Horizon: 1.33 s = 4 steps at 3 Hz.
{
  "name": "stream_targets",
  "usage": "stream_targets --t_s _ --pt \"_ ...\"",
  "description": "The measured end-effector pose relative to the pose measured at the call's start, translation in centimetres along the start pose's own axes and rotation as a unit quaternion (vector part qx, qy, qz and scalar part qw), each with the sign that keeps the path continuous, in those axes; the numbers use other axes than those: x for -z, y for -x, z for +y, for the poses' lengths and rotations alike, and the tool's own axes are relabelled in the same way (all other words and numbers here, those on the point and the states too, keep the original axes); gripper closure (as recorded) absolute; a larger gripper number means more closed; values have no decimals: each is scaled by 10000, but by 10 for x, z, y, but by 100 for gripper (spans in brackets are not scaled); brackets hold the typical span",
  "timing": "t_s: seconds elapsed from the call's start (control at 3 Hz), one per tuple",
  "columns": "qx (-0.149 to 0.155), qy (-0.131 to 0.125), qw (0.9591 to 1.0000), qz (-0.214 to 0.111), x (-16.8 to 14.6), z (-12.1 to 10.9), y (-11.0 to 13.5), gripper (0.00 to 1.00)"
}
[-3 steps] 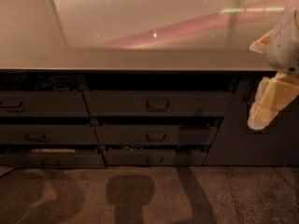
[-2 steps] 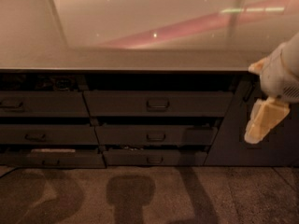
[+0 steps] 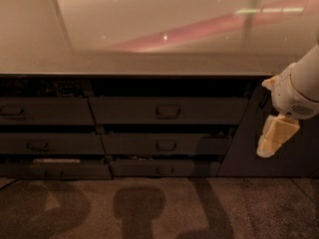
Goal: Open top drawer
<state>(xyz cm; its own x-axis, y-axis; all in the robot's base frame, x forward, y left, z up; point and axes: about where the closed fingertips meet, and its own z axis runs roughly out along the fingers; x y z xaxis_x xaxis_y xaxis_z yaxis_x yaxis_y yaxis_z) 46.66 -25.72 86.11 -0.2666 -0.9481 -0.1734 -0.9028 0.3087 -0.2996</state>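
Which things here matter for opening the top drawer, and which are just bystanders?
Job: top drawer; its pull handle; gripper, off to the drawer's right, not touching.
Not involved: lower drawers; left drawer column; countertop.

We've got the white cylindrical arm [image 3: 305,76] at the right edge, mid-height, slanting down-left. Off its vented wrist [image 3: 295,102] the pale yellow blocky gripper [image 3: 268,146] hangs, tip pointing down-left, lower right.

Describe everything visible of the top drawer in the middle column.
The top drawer is a wide, dark grey flat front just under the countertop, with one small rounded-rectangle pull handle at its centre. It looks closed; no tray shows. Nothing touches it: the gripper hangs to its right, apart.
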Motion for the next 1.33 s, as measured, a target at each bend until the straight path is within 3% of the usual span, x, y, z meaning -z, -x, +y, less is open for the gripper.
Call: stream_targets --t_s 0.33,0.67,1.0,1.33 --pt "71 54 9996 264 -17 -4 18 0" --pt "508 50 9972 554 -36 8 64 0" --pt "850 58 9935 760 -49 20 92 0" --pt "864 51 9933 765 -50 20 94 0"
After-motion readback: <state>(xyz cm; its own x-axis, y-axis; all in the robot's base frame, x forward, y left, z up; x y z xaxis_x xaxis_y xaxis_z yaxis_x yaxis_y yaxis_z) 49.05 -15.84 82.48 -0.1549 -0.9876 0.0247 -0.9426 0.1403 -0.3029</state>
